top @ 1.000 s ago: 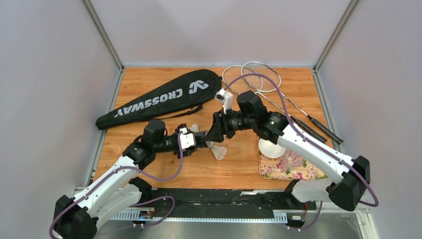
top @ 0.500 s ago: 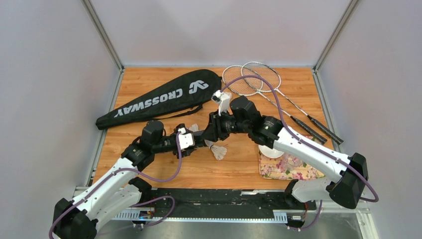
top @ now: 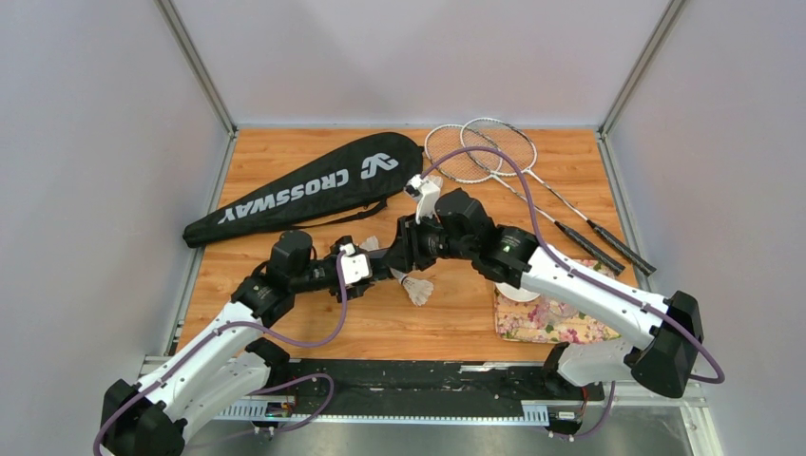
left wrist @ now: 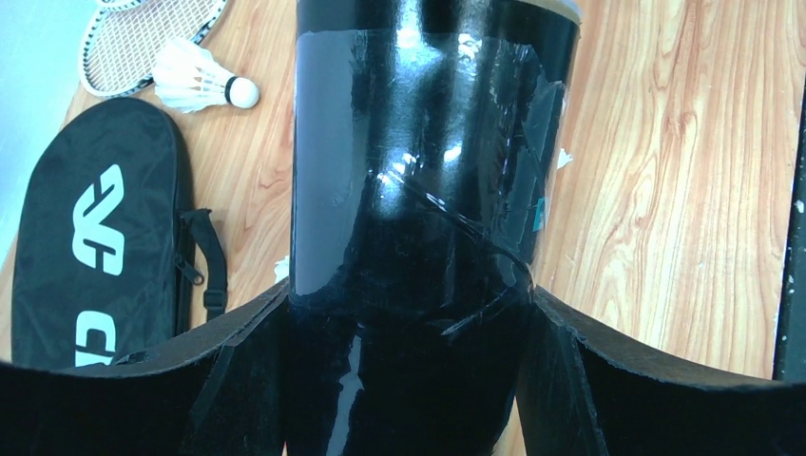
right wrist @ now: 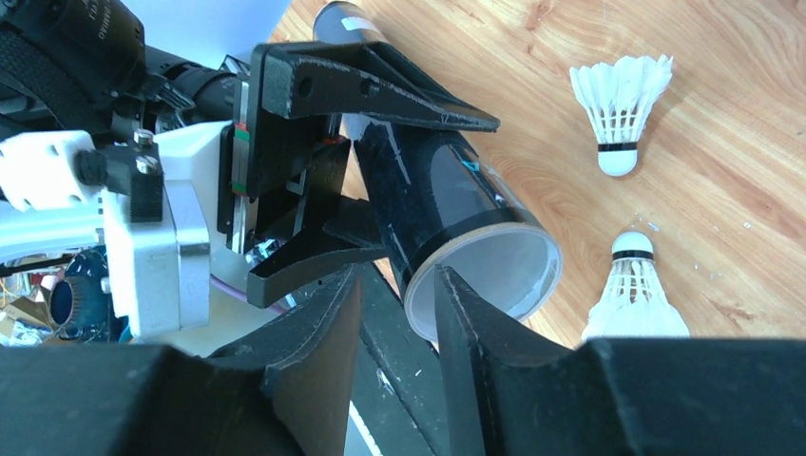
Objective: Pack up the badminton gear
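In left end effector (left wrist: 409,299): dark tube (left wrist: 418,142)

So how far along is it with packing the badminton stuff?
Nothing looks packed yet. The left gripper holds the dark tube, with the right gripper at its open mouth. Shuttlecocks lie loose on the table; the rackets lie outside the bag.

We see a black racket bag (top: 304,187) with white CROSSWAY lettering, a glossy black tube (right wrist: 432,195) pale grey inside, white shuttlecocks (right wrist: 618,95) banded in black, silver rackets (top: 499,133) with black handles, a white bowl (top: 511,293), a pink-and-green flowered tray (top: 532,323), and an orange-brown wood-grain table (top: 456,318).
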